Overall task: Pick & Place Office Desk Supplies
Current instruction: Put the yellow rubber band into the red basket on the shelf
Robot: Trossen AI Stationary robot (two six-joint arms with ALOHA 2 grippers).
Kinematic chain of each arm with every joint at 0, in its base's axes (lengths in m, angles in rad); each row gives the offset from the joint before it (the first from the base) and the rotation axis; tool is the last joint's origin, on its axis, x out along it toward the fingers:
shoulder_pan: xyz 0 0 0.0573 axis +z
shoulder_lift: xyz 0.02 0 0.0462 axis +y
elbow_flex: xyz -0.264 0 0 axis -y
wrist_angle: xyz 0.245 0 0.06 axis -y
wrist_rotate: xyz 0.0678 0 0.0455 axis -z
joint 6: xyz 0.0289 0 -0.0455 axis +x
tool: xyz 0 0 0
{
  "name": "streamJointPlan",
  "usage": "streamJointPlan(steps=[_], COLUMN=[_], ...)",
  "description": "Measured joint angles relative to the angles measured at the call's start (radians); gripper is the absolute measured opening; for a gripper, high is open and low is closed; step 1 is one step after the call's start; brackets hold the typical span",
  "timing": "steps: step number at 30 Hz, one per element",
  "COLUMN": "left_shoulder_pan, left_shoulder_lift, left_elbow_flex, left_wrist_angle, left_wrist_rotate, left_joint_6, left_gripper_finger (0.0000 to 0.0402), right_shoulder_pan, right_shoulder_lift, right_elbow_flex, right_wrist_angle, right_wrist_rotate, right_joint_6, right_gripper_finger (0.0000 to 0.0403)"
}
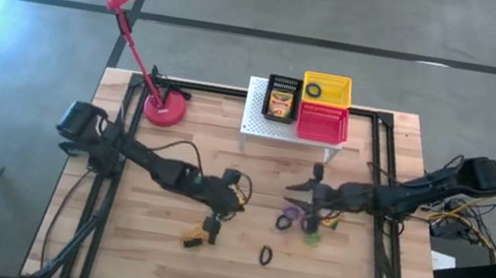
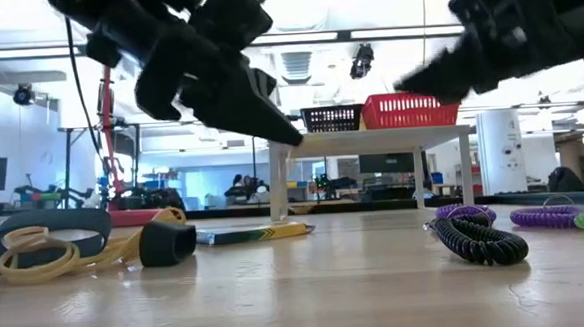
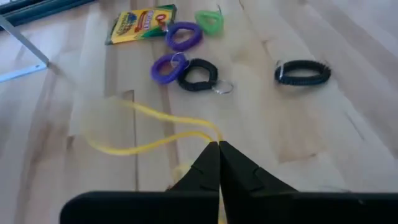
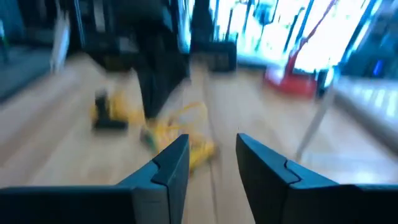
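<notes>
My left gripper (image 3: 219,147) hangs above the table's middle (image 1: 235,193), shut on a yellow rubber band (image 3: 149,127). More yellowish bands (image 2: 36,253) with a small black piece (image 2: 166,242) lie near the front edge. Purple rings (image 3: 183,36), a black ring (image 3: 198,74), a green ring (image 3: 210,20) and a crayon box (image 3: 140,23) lie flat on the wood right of centre. A black coil ring (image 3: 303,73) lies nearer the front. Above those rings, my right gripper (image 4: 211,149) is open and holds nothing. My left gripper pinches the yellow rubber band at one end of its loop (image 3: 211,135) between its two shut fingertips. The fingers slant down from the table's left. The loop's two strands run out from the tips over the wood; its other end is blurred.
A white perforated stand (image 1: 260,126) at the back carries a black basket with a crayon box (image 1: 281,99), a yellow basket (image 1: 328,77) holding a dark ring, and a red basket (image 1: 322,123). A red desk lamp (image 1: 165,111) stands at the back left.
</notes>
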Motion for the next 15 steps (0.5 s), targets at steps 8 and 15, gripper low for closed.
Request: streamJointPlan(steps=[8, 15], left_shoulder_pan=[0.063, 0.119], left_shoulder_lift=[-0.001, -0.004], left_elbow_flex=[-0.001, -0.041], left_wrist_angle=[-0.128, -0.216], left_wrist_rotate=[0.039, 0.026], left_joint_6=[0.214, 0.183], left_gripper_finger=[0.0001, 0.0001], right_shoulder_pan=[-0.105, -0.173], right_shoulder_lift=[0.115, 0.308], right_elbow_flex=[0.060, 0.171], right_wrist_angle=[0.138, 0.130], right_wrist_rotate=[-0.011, -0.226], right_joint_6=[-0.024, 0.021], right_gripper_finger=[0.0182, 0.0206])
